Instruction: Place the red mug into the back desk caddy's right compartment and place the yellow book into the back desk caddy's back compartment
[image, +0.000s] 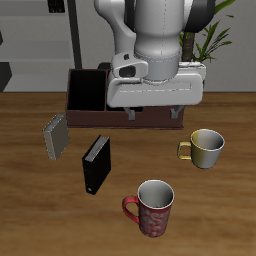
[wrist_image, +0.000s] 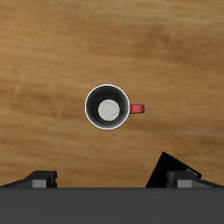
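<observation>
The red mug (image: 153, 208) stands upright near the table's front edge; in the wrist view the red mug (wrist_image: 108, 108) shows from straight above, grey-white inside, with nothing touching it. My gripper (image: 154, 115) hangs open high over the table, well above the mug, and its fingertips (wrist_image: 39, 178) stand wide apart with nothing between them. The yellow book (image: 55, 136), thin and grey-tan, lies on the table in front of the back desk caddy (image: 83, 92). My hand hides most of the caddy, so its right and back compartments cannot be made out.
A black book (image: 96, 164) lies between the yellow book and the red mug; its corner (wrist_image: 179, 166) shows in the wrist view. A plain yellowish mug (image: 206, 148) stands beside the red mug, farther back. A plant stands behind the table.
</observation>
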